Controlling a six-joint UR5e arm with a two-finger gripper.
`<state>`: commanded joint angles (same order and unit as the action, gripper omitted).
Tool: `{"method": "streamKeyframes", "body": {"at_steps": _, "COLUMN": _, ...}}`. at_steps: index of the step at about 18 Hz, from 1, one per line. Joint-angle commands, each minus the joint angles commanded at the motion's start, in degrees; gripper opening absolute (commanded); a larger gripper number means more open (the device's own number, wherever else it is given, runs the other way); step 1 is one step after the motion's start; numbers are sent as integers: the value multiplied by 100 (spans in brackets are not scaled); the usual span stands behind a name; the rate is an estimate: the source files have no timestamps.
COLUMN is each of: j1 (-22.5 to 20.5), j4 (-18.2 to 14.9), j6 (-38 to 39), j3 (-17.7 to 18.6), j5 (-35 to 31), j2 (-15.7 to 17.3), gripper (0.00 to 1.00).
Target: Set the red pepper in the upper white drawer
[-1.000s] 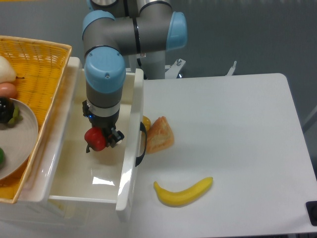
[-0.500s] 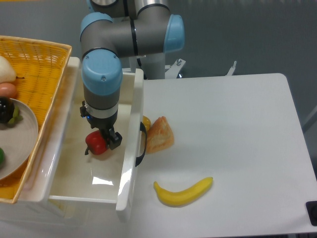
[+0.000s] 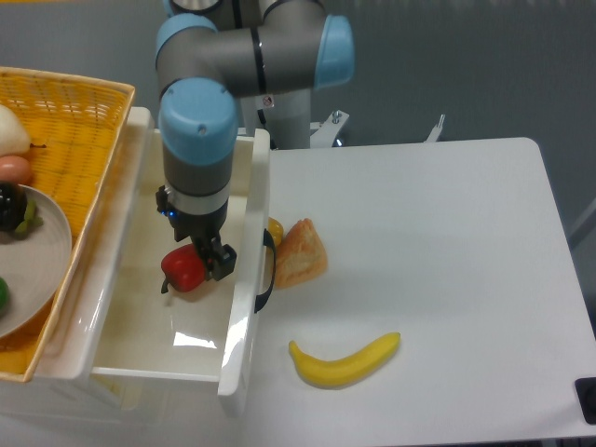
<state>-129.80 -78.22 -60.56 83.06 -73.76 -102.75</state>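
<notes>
Two containers sit at the left of the white table [image 3: 419, 279]. The nearer one is the upper white drawer [image 3: 140, 358], pulled open, its deep glossy walls showing and a dark curved handle [image 3: 267, 272] on the front wall that faces the table. Inside it lies the red pepper [image 3: 183, 268], low over or on the drawer floor toward the front wall, with its short dark stem pointing left and down. The gripper [image 3: 197, 263] reaches down into the drawer right at the pepper; one dark finger [image 3: 222, 263] shows against the pepper's right side, the other is hidden behind the fruit, but the fingers have opened and stand loose from the pepper.

The second container is a yellow wicker basket [image 3: 88, 121] at the far left, beside and partly over the drawer's outer wall. It holds a pale grey plate [image 3: 47, 261] and several pieces of fruit at the picture's edge: something white, something pinkish, a dark cluster and a bit of green, all cut off by the frame.

On the table just outside the drawer front, an orange-tan bread wedge [image 3: 300, 253] lies near the handle, and a banana [image 3: 343, 361] lies nearer the front edge.
</notes>
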Motion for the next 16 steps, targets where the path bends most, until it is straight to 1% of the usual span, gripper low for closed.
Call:
{"method": "streamKeyframes", "body": {"at_steps": 2, "j1": -132, "j4": 17, "j6": 70, "j3": 0, "j5": 316, "j2": 123, "gripper": 80}}
{"method": "streamKeyframes", "body": {"at_steps": 4, "j1": -185, "j4": 88, "j6": 157, "j3": 9, "j5": 633, "j2": 246, "gripper": 80}}
{"method": "streamKeyframes", "body": {"at_steps": 5, "j1": -186, "j4": 114, "j6": 271, "j3": 9, "j5": 687, "j2": 299, "gripper": 80}}
{"method": "streamKeyframes", "body": {"at_steps": 6, "j1": -194, "j4": 123, "j6": 368, "j3": 0, "j5": 704, "j2": 308, "gripper": 80}}
{"method": "streamKeyframes", "body": {"at_steps": 9, "j1": -212, "j4": 299, "j6": 597, "j3": 9, "j5": 897, "j2": 317, "gripper": 80}}
{"method": "streamKeyframes", "body": {"at_steps": 10, "j1": -325, "j4": 508, "j6": 928, "j3": 9, "j5": 933, "j2": 326, "gripper": 82}}
{"method": "streamKeyframes", "body": {"at_steps": 11, "j1": -370, "j4": 658, "j6": 1088, "j3": 9, "j5": 933, "j2": 317, "gripper": 89}}
{"method": "streamKeyframes", "body": {"at_steps": 12, "j1": -457, "j4": 764, "j6": 1203, "j3": 17, "j5": 916, "j2": 317, "gripper": 96}}
{"method": "streamKeyframes", "body": {"at_steps": 13, "j1": -580, "j4": 773, "j6": 1291, "j3": 17, "j5": 907, "j2": 317, "gripper": 100}}
{"method": "streamKeyframes", "body": {"at_steps": 16, "j1": -1142, "j4": 773, "j6": 1572, "j3": 17, "j5": 889, "j2": 475, "gripper": 100}}
